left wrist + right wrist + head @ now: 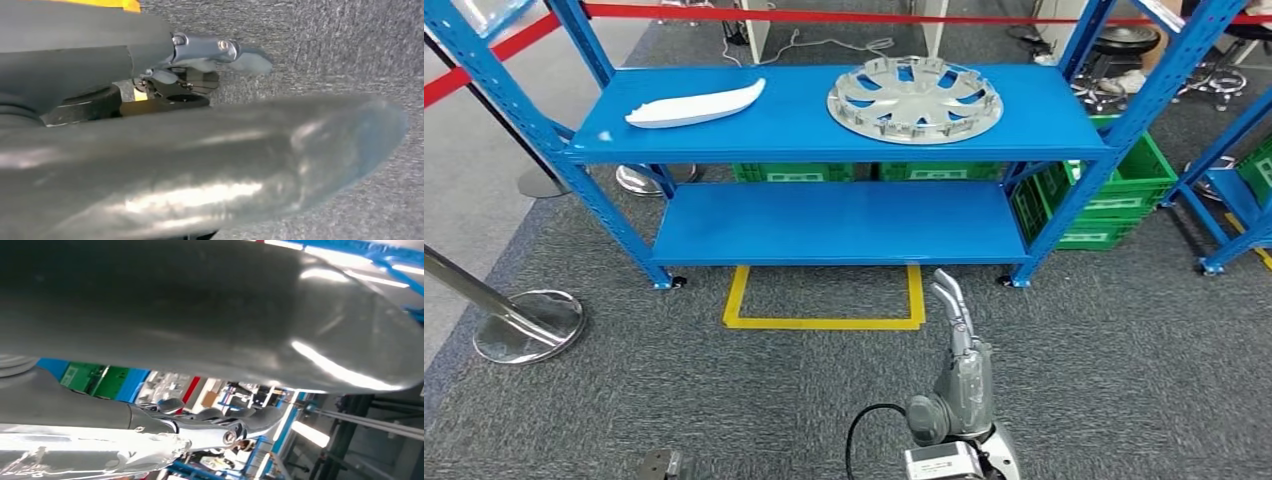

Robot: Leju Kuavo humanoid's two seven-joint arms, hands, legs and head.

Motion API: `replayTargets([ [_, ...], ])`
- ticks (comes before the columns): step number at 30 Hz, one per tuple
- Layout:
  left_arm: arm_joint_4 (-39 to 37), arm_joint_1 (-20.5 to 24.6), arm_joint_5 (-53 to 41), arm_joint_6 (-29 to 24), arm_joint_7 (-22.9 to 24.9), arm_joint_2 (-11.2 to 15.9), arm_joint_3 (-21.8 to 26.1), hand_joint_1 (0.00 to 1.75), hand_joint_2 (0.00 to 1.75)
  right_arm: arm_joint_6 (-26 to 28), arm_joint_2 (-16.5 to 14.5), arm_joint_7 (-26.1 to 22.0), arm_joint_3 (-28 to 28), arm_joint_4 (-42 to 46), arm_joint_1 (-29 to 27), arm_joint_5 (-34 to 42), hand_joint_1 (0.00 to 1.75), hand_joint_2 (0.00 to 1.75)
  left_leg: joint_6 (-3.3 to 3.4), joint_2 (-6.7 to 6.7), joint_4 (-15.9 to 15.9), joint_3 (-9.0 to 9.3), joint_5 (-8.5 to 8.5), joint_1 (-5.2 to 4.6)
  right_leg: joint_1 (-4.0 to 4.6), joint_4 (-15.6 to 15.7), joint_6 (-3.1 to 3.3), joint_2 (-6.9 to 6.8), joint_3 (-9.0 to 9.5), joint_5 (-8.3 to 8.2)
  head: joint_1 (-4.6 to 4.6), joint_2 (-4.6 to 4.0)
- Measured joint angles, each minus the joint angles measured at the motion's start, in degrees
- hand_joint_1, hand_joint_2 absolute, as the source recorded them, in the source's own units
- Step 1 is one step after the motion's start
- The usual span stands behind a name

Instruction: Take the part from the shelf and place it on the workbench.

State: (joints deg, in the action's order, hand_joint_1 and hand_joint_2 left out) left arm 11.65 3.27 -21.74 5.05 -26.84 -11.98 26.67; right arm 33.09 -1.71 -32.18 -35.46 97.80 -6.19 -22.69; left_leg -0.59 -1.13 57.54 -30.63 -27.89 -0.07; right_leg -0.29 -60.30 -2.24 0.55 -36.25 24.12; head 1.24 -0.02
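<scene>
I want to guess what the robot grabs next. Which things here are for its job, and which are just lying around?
For the job:
- silver wheel cover on the top shelf
- white curved part beside it
- right hand, raised, holding nothing

Just lying around:
- green crates
- yellow floor square
- silver post base
- red barrier tape

No words or numbers can be read here. The green crates [1124, 190] have white labels, but they are too small to read.
</scene>
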Motion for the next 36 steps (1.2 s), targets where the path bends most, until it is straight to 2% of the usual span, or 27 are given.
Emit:
replayTargets([
  [2, 0.0, 0.1, 0.0, -0.1, 0.1, 0.0, 0.0, 0.00, 0.00, -0.1, 0.0, 0.0, 0.0, 0.0, 0.0, -0.1, 0.00, 0.00, -0.64, 0.02, -0.2, 0.07, -0.12, 0.07, 0.11, 0.3, 0.47, 0.13, 0.15, 0.23, -0.10, 0.01],
  [4, 0.0, 0.1, -0.1, -0.1, 0.5, 0.0, 0.0, 0.00, 0.00, -0.3, -0.1, -0.1, 0.0, 0.0, 0.0, -0.1, 0.00, 0.00, -1.33, 0.17, 0.8, -0.19, -1.15, 0.10, -0.09, 0.8, 1.05, 0.06, 0.63, 0.34, -0.29, 0.01],
  [6, 0.0, 0.2, -0.4, -0.1, 0.9, 0.0, 0.1, 0.00, 0.00, -0.7, -0.2, -0.2, 0.0, 0.0, 0.1, -0.1, 0.00, 0.00, -1.88, 0.35, 6.0, -2.83, -3.96, 0.14, -0.28, 1.1, 1.48, -0.12, 1.05, 0.49, -0.55, 0.00],
  [8, 0.0, 0.1, -0.9, 0.2, 0.9, 0.0, 0.1, 0.00, 0.00, -1.0, -0.2, -0.3, 0.0, 0.0, 0.1, -0.1, 0.00, 0.00, -2.20, 0.37, 13.1, -6.91, -6.52, 0.23, -0.30, 1.1, 1.72, -0.21, 1.10, 0.65, -0.63, 0.00],
  [9, 0.0, 0.0, -1.2, 0.4, 0.7, 0.0, 0.1, 0.00, 0.00, -1.2, -0.2, -0.4, 0.0, 0.0, 0.1, -0.1, 0.00, 0.00, -2.29, 0.38, 14.8, -8.15, -6.47, 0.28, -0.31, 1.1, 1.75, -0.21, 1.12, 0.70, -0.64, 0.00],
  [10, 0.0, 0.0, -1.7, 0.7, 0.5, 0.0, 0.1, 0.00, 0.00, -1.4, -0.2, -0.4, 0.0, 0.0, 0.1, -0.2, 0.00, 0.00, -2.35, 0.39, 14.6, -8.41, -5.36, 0.35, -0.34, 1.1, 1.73, -0.18, 1.19, 0.74, -0.64, 0.00],
  [11, 0.0, 0.0, -2.1, 1.0, 0.2, 0.0, 0.0, 0.00, 0.00, -1.6, -0.2, -0.4, 0.0, 0.0, 0.1, -0.2, 0.00, 0.00, -2.39, 0.42, 12.4, -7.59, -3.36, 0.44, -0.39, 1.1, 1.66, -0.14, 1.30, 0.79, -0.63, 0.00],
  [13, 0.0, 0.1, -2.5, 1.2, -0.1, 0.0, 0.0, 0.00, 0.00, -1.8, -0.2, -0.5, 0.0, 0.0, 0.1, -0.2, 0.00, 0.00, -2.51, 0.59, 5.2, -4.33, 0.57, 0.66, -0.27, 0.9, 1.24, -0.04, 1.44, 0.98, -0.72, 0.00],
  [14, 0.0, 0.1, -2.6, 1.3, -0.2, 0.0, 0.0, 0.00, 0.00, -1.8, -0.2, -0.5, 0.0, 0.0, 0.1, -0.2, 0.00, 0.00, -2.33, 0.60, 2.4, -3.05, 1.53, 0.74, -0.15, 0.8, 0.95, 0.02, 1.40, 1.05, -0.76, 0.00],
  [15, 0.0, 0.2, -2.7, 1.3, -0.3, -0.1, 0.0, 0.00, 0.00, -1.8, -0.2, -0.5, 0.0, 0.0, 0.1, -0.2, 0.00, 0.00, -2.06, 0.59, 0.8, -2.37, 1.80, 0.75, 0.00, 0.8, 0.62, 0.05, 1.33, 1.06, -0.81, 0.00],
  [17, 0.0, 0.1, -2.4, 2.0, -0.6, -0.1, 0.0, 0.00, 0.00, -1.9, -0.2, -0.6, 0.1, 0.0, 0.1, -0.2, 0.00, 0.00, -1.06, 0.41, 0.1, -2.31, 1.43, 0.64, 0.00, 1.1, -0.03, 0.04, 1.28, 1.23, -0.77, 0.00],
  [19, 0.0, 0.0, -1.9, 3.4, -0.9, -0.1, 0.0, 0.00, 0.00, -2.0, -0.2, -0.8, 0.1, 0.1, 0.1, -0.2, 0.00, 0.00, -0.13, 0.32, -0.1, -1.97, 1.09, 0.65, -0.15, 0.4, -0.59, -0.06, 1.08, 2.08, -0.55, 0.00],
  [20, 0.0, -0.1, -1.7, 4.0, -1.1, -0.1, 0.0, 0.00, 0.00, -2.0, -0.2, -0.8, 0.1, 0.1, 0.2, -0.2, 0.00, 0.00, 0.32, 0.30, -0.3, -1.64, 0.85, 0.68, -0.18, -1.5, -0.75, -0.10, 0.19, 3.07, -0.34, 0.00],
  [21, 0.0, -0.1, -1.5, 4.4, -1.1, -0.1, 0.1, 0.00, 0.00, -2.1, -0.2, -0.9, 0.1, 0.1, 0.2, -0.2, 0.00, 0.00, 0.69, 0.30, -0.3, -1.26, 0.55, 0.64, -0.20, -4.8, -0.84, -0.13, -1.39, 4.33, -0.12, 0.00],
  [23, 0.0, -0.2, -1.4, 4.8, -1.2, 0.0, 0.1, 0.00, 0.00, -2.1, -0.2, -1.0, 0.1, 0.2, 0.1, -0.2, 0.00, 0.00, 1.17, 0.38, -0.3, -0.51, -0.20, 0.38, -0.20, -12.7, -0.92, -0.13, -5.91, 6.89, 0.11, 0.00],
  [24, 0.0, -0.3, -1.3, 4.8, -1.1, 0.0, 0.1, 0.00, 0.00, -2.2, -0.2, -1.0, 0.1, 0.2, 0.1, -0.2, 0.00, 0.00, 1.24, 0.41, -0.3, -0.03, -0.56, 0.26, -0.20, -15.3, -0.94, -0.13, -7.64, 7.14, 0.10, 0.00],
  [25, 0.0, -0.3, -1.2, 4.8, -1.0, 0.0, 0.1, 0.00, 0.00, -2.2, -0.2, -1.0, 0.1, 0.2, 0.0, -0.2, 0.00, 0.00, 1.25, 0.40, -0.3, 0.56, -0.95, 0.18, -0.20, -15.8, -0.90, -0.13, -8.35, 6.24, 0.11, 0.00],
  [26, 0.0, -0.4, -1.1, 4.7, -0.8, 0.1, 0.1, 0.00, 0.00, -2.3, -0.2, -1.0, 0.1, 0.2, 0.0, -0.2, 0.00, 0.00, 1.20, 0.36, -0.3, 1.27, -1.37, 0.14, -0.20, -14.0, -0.82, -0.13, -7.95, 4.31, 0.11, 0.00],
  [28, 0.0, -0.5, -1.1, 4.0, -0.2, 0.0, 0.2, 0.00, 0.00, -2.4, -0.2, -1.0, 0.1, 0.2, 0.0, -0.2, 0.00, 0.00, 0.96, 0.20, -0.3, 2.83, -2.43, 0.11, -0.17, -6.8, -0.49, -0.14, -4.92, -0.32, 0.16, 0.00],
  [29, 0.0, -0.5, -1.2, 3.3, 0.2, 0.0, 0.3, 0.00, 0.00, -2.5, -0.2, -1.0, 0.2, 0.2, 0.0, -0.3, 0.00, 0.00, 0.68, 0.11, -0.2, 3.39, -2.93, 0.05, -0.07, -3.6, -0.31, -0.15, -3.34, -1.46, 0.11, 0.00],
  [30, 0.0, -0.5, -1.3, 2.3, 0.6, 0.0, 0.5, 0.00, 0.00, -2.5, -0.2, -1.0, 0.2, 0.2, 0.0, -0.3, 0.00, 0.00, 0.34, 0.06, -0.2, 3.74, -3.32, 0.05, 0.07, -1.6, -0.12, -0.14, -2.33, -1.79, 0.04, 0.00],
  [32, 0.0, -0.4, -1.7, 0.2, 1.5, -0.1, 0.8, 0.00, 0.00, -2.7, -0.3, -1.0, 0.2, 0.3, 0.0, -0.5, 0.00, 0.00, -0.42, 0.06, -0.5, 4.08, -3.78, 0.10, 0.44, -0.6, 0.41, -0.04, -1.73, -0.92, -0.13, 0.00],
  [34, 0.0, -0.1, -2.0, -1.0, 2.1, -0.2, 1.0, 0.00, 0.00, -2.8, -0.3, -1.0, 0.2, 0.5, 0.0, -0.8, 0.00, 0.00, -1.12, 0.22, -0.5, 4.36, -4.41, 0.21, 0.30, -0.1, 1.06, -0.02, -1.11, -0.35, -0.21, 0.00],
  [35, 0.0, 0.0, -2.1, -1.2, 2.1, -0.3, 1.1, 0.00, 0.00, -2.9, -0.4, -1.0, 0.2, 0.6, 0.0, -0.9, 0.00, 0.00, -1.48, 0.30, 0.8, 3.77, -5.05, 0.21, 0.13, 0.3, 1.38, -0.11, -0.53, -0.08, -0.32, 0.00],
  [36, 0.0, 0.1, -2.2, -1.4, 2.2, -0.3, 1.1, 0.00, 0.00, -2.9, -0.5, -1.0, 0.2, 0.6, 0.1, -1.0, 0.00, 0.00, -1.80, 0.38, 3.5, 2.26, -6.03, 0.23, -0.05, 0.7, 1.62, -0.23, 0.09, 0.18, -0.43, 0.00],
])
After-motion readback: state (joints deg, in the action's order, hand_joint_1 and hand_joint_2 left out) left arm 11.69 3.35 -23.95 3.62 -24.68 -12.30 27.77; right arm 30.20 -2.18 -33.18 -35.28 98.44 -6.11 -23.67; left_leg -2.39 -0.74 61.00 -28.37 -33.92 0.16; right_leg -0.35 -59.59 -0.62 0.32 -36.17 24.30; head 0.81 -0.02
